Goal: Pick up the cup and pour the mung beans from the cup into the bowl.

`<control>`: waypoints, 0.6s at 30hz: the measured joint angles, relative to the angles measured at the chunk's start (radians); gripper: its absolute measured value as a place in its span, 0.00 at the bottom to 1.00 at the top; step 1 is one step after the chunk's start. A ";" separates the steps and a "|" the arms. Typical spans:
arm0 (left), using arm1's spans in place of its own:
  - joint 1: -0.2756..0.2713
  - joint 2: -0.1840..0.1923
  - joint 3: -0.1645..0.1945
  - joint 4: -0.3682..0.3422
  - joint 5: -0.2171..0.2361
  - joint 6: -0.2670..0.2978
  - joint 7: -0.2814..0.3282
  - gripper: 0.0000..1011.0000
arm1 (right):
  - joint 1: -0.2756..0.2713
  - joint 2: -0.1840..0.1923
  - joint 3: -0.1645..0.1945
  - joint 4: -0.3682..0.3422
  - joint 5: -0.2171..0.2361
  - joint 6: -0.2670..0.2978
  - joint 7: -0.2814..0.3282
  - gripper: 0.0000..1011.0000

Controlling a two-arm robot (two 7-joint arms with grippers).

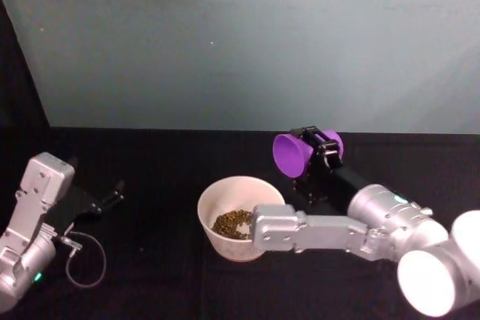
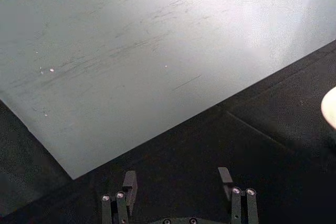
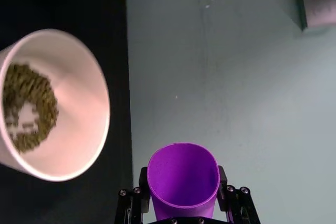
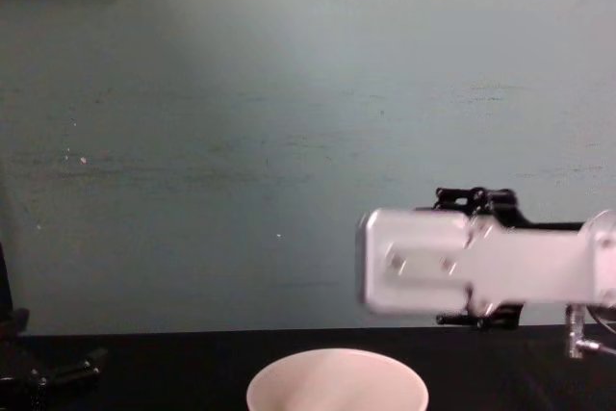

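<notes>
My right gripper (image 1: 321, 148) is clamped on the cup (image 1: 291, 154). The cup is tipped on its side with its mouth turned left, up off the dark table (image 1: 150, 260), just right of and beyond the bowl (image 1: 208, 219). Mung beans (image 1: 232, 222) sit in the bowl's bottom. Far left, my left gripper (image 2: 177, 178) rests low, fingers spread apart.

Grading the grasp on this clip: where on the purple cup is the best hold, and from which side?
Its side wall, mid-body, fingers on opposite sides, coming in square to its length. The cup lies tipped with its mouth toward the bowl, and the right gripper clamps it just so, leaving the rim free. Left gripper idles open.
</notes>
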 joint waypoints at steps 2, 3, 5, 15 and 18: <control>0.000 0.000 0.000 0.000 0.000 0.000 0.000 0.99 | -0.021 -0.006 0.041 -0.006 0.063 -0.022 0.001 0.71; 0.000 0.000 0.000 0.000 0.000 0.000 0.000 0.99 | -0.037 -0.011 0.068 -0.009 0.110 -0.038 0.001 0.71; 0.000 0.000 0.000 0.000 0.000 0.000 0.000 0.99 | -0.055 -0.019 0.099 -0.011 0.160 -0.053 0.003 0.71; 0.000 0.000 0.000 0.000 0.000 0.000 0.000 0.99 | -0.154 -0.079 0.306 0.016 0.550 -0.168 0.062 0.71; 0.000 0.000 0.000 0.000 0.000 0.000 0.000 0.99 | -0.169 -0.083 0.331 0.029 0.605 -0.193 0.071 0.71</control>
